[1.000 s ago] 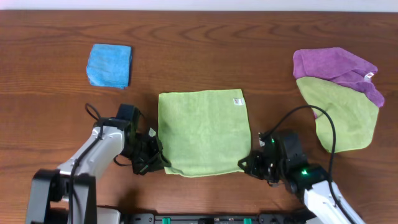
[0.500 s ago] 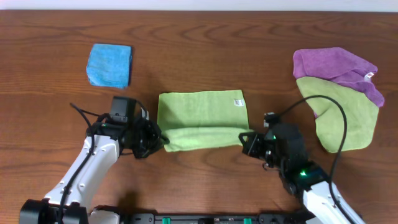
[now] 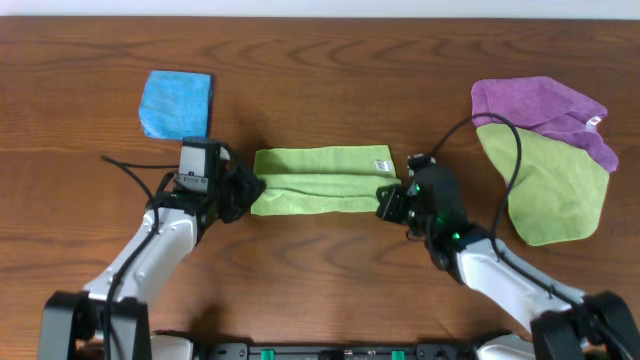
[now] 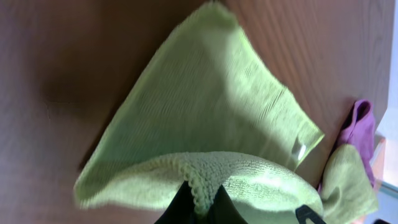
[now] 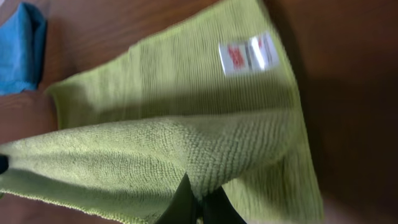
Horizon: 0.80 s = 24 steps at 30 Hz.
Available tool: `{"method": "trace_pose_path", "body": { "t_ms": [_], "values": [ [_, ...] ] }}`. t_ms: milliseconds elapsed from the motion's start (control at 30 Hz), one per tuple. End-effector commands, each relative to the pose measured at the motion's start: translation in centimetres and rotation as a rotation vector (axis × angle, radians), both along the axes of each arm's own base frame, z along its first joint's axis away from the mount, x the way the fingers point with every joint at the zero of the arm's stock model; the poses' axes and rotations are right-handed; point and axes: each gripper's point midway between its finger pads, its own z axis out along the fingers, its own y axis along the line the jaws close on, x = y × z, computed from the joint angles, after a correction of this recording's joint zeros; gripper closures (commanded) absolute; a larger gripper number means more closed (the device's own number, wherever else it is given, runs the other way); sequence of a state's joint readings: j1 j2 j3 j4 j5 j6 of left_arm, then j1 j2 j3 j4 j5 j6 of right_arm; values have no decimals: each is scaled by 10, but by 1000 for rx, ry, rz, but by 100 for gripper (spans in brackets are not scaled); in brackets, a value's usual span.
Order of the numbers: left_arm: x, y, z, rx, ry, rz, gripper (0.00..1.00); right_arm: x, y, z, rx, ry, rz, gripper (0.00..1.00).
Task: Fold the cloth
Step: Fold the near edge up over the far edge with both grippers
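Desk (image 3: 330,60): cloth (image 3: 320,182) half folded.
Left claw (image 3: 243,192), right claw (image 3: 388,203): each pinching a corner.
Risk: uneven release skews edges (likely).

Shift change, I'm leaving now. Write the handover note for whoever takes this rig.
Left gripper: shut on the cloth, near-left corner.
Right gripper: shut on its near-right corner.
Cloth: mid-table, near edge held up over the far half, tag at the far-right corner.
Done: first fold nearly closed.
To do: lay the held edge down on the far edge, release, probably fold again.
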<state>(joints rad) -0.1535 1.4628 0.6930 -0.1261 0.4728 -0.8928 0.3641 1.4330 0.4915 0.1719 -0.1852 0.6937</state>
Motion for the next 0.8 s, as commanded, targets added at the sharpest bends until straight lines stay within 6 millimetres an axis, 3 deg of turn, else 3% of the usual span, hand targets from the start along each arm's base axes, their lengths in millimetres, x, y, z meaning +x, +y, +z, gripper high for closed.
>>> {"method": "trace_pose_path", "body": {
  "t_ms": [0, 233, 767],
  "values": [
    [16, 12, -9, 43, -11, 73, 94, 20, -11, 0, -115, -54, -21, 99],
    [37, 13, -10, 38, -76, 104, 94, 43, -12, -1, -190, -92, -13, 99],
    [57, 21, -36, 83, -102, 146, 94, 63, -20, -26, -267, -114, -56, 99]
  ]
}}
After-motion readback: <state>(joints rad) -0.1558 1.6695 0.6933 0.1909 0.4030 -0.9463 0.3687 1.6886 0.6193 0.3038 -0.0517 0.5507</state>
